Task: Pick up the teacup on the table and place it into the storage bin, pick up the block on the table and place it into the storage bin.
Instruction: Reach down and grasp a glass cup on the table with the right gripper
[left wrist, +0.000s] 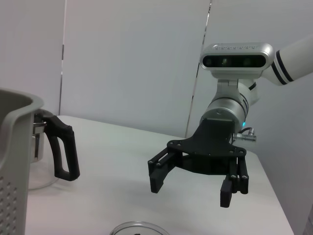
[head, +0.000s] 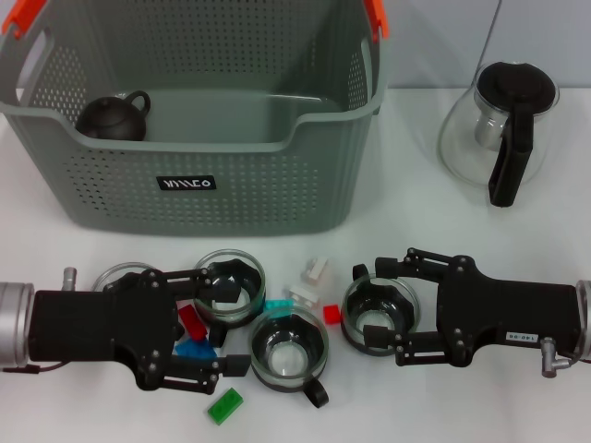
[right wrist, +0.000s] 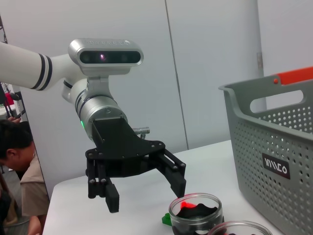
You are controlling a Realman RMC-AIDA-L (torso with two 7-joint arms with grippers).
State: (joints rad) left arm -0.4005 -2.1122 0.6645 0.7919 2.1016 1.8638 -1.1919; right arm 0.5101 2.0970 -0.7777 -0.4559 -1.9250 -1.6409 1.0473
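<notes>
The grey-green storage bin (head: 222,198) stands at the back, with a dark teapot (head: 113,116) inside at its left. Several glass teacups sit in front of it: one (head: 230,284) by my left gripper, one with a black handle (head: 290,351) in the middle, one (head: 379,314) under my right gripper. Blocks lie among them: red (head: 193,322), blue (head: 193,349), green (head: 224,405), teal (head: 277,305), small red (head: 331,315), white (head: 315,270). My left gripper (head: 226,321) (right wrist: 146,195) and right gripper (head: 366,310) (left wrist: 191,188) are both open, raised off the table, holding nothing.
A glass teapot (head: 503,129) with black lid and handle stands at the back right; its handle (left wrist: 63,152) shows in the left wrist view beside the bin wall (left wrist: 14,147). Another glass cup (head: 123,276) is partly hidden under my left arm.
</notes>
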